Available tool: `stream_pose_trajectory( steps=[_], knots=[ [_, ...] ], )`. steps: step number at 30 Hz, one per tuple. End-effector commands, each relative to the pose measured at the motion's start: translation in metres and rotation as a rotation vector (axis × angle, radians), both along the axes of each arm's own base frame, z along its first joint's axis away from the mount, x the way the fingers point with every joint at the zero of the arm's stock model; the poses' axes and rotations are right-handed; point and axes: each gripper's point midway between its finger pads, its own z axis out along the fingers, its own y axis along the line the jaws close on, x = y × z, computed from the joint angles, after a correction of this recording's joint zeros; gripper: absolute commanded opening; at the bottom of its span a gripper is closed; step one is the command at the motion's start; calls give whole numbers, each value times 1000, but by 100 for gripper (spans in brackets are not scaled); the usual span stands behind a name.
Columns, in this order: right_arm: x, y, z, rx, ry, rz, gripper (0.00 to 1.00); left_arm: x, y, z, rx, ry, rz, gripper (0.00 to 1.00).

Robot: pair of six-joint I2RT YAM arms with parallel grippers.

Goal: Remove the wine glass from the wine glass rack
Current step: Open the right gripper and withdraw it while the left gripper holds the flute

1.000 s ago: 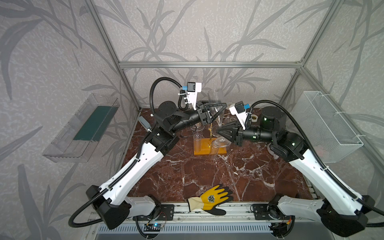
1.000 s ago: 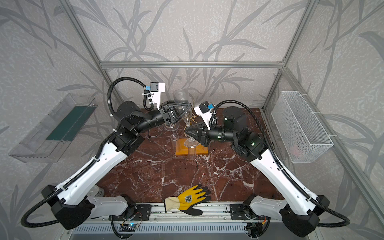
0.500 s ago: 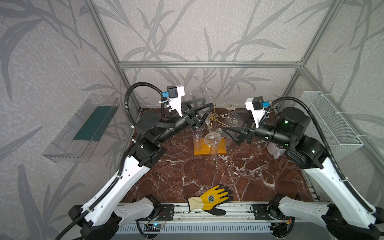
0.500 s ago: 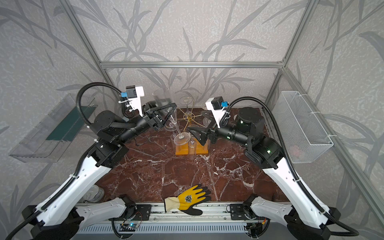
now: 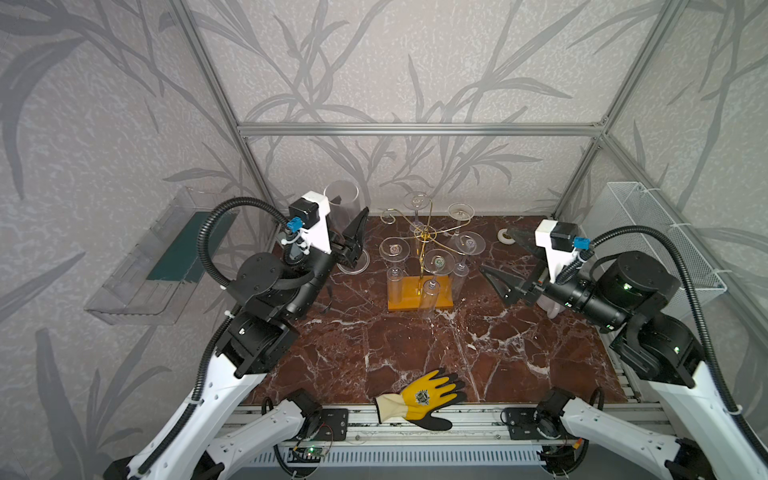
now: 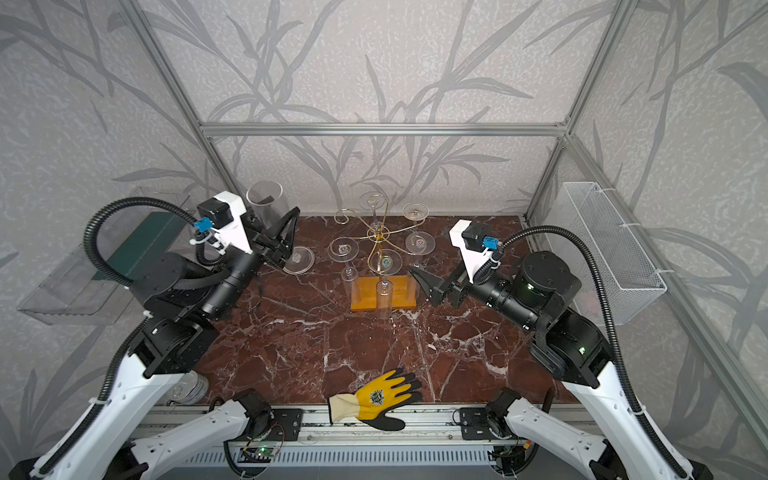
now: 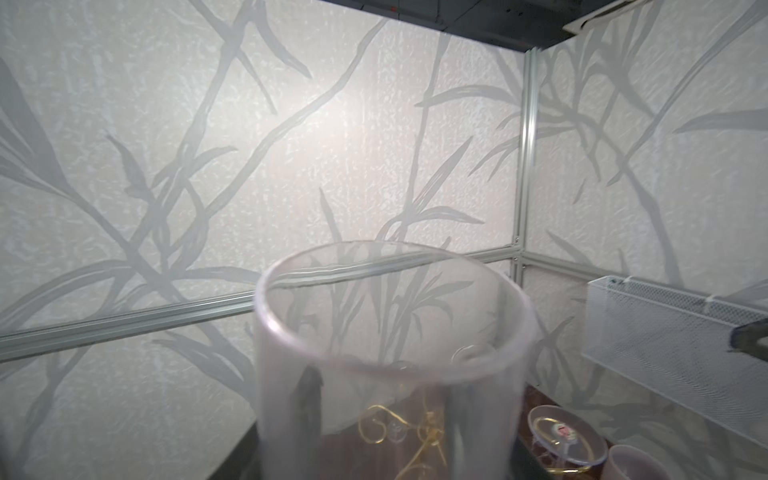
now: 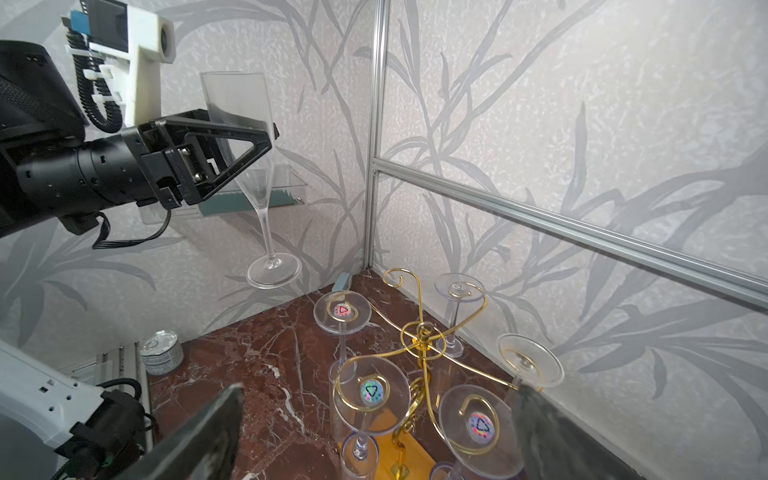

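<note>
Over the brown marble table (image 5: pixel 374 353), my left claw (image 8: pixel 253 133) held the glass (image 8: pixel 235 93) by its bowl, upright, off the rack (image 5: pixel 422 239) and out to its side, so it could not bump the other glasses (image 5: pixel 394 248). I think its foot hung clear. My right claw (image 5: pixel 496 251) stood wide open beside the rack, empty.

1. You're looking into a robot lab test cell, not a home: an aluminium frame (image 5: pixel 415 129) boxes the space.
2. Leaf-print wall panels (image 5: pixel 415 62) sit inside that frame on three sides.
3. See the left arm (image 5: pixel 224 390) and right arm (image 5: pixel 706 399), both mounted on a slotted rail (image 5: pixel 478 419) up front.
4. The marble-look worktop (image 5: pixel 374 345) carries staged props: a wine glass rack (image 5: pixel 405 301) and a work glove (image 5: pixel 424 397).
</note>
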Motion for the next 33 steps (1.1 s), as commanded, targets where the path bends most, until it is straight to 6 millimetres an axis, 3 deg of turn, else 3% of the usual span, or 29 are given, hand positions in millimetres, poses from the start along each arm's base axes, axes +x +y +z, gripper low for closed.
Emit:
stream_pose_trajectory(
  steps=[1, 6, 13, 22, 28, 33],
  knots=[
    [3, -12, -5, -27, -32, -65, 99, 18, 24, -4, 89, -65, 210, 42],
    [10, -38, -20, -20, -29, -211, 99, 52, 47, -27, 48, -76, 342, 42],
    [13, -76, -43, 6, -39, -393, 99, 113, 72, -75, -78, -65, 385, 42],
    [18, -118, -77, 51, -22, -611, 99, 192, 75, -133, -137, -81, 384, 42],
    [31, -125, -86, 2, -32, -703, 99, 240, 79, -180, -153, -44, 401, 42],
    [45, -126, -98, -39, -13, -771, 99, 267, 78, -213, -181, -50, 399, 41]
  ],
)
